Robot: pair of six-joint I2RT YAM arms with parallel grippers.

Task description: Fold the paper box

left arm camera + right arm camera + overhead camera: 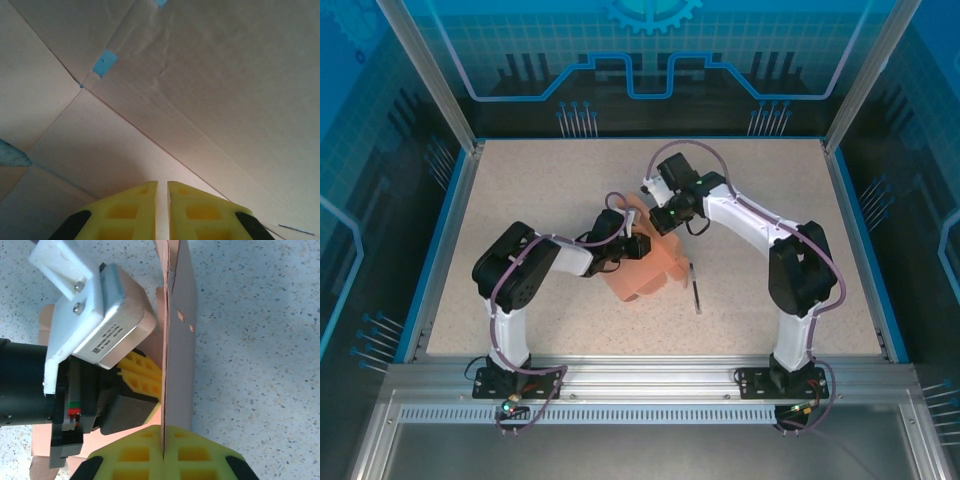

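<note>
The paper box (658,268) is a salmon-pink cardboard blank, partly raised at the middle of the table. My right gripper (163,429) is shut on the edge of one upright panel (180,365), which runs edge-on away from its fingertips. It reaches in from the far right (668,222). My left gripper (638,246) comes from the left and its yellow fingers (142,375) rest against the other side of that panel. In the left wrist view the gripper (162,184) is shut to a thin slit, with creased cardboard (210,75) close in front and nothing visible between the fingers.
A thin dark stick (696,290) lies on the speckled table just right of the box. Blue rails (448,210) border the table on the left, right and back. The two arm bases (510,375) sit at the near edge.
</note>
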